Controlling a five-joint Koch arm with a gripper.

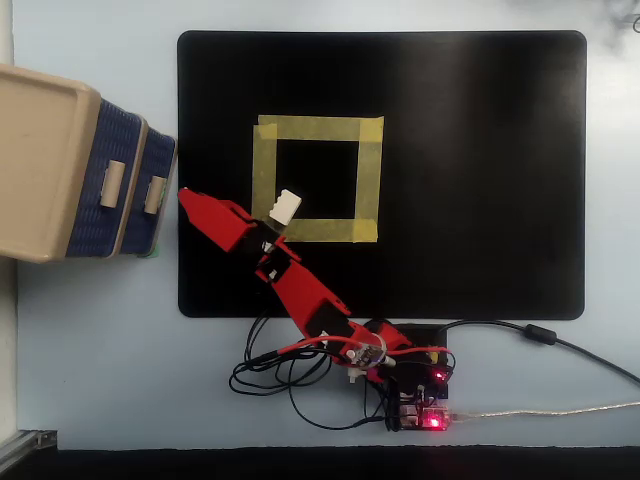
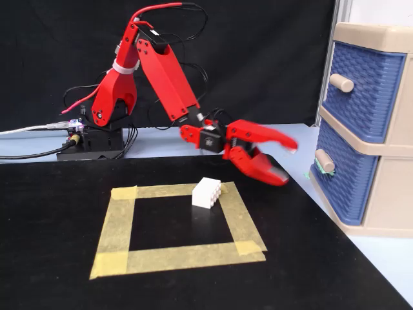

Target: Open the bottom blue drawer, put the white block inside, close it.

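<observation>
In the fixed view the red arm reaches low toward three o'clock, fingers (image 2: 287, 163) spread and empty, between the white block (image 2: 207, 192) and the bottom blue drawer (image 2: 345, 177).

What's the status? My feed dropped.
Gripper open, empty, between block and cabinet. Bottom blue drawer shut. White block on yellow tape square. Path clear.

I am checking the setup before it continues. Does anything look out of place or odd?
Nothing stands out. The white block sits on the yellow tape square, the bottom blue drawer is closed, and the gripper is open between them.
</observation>
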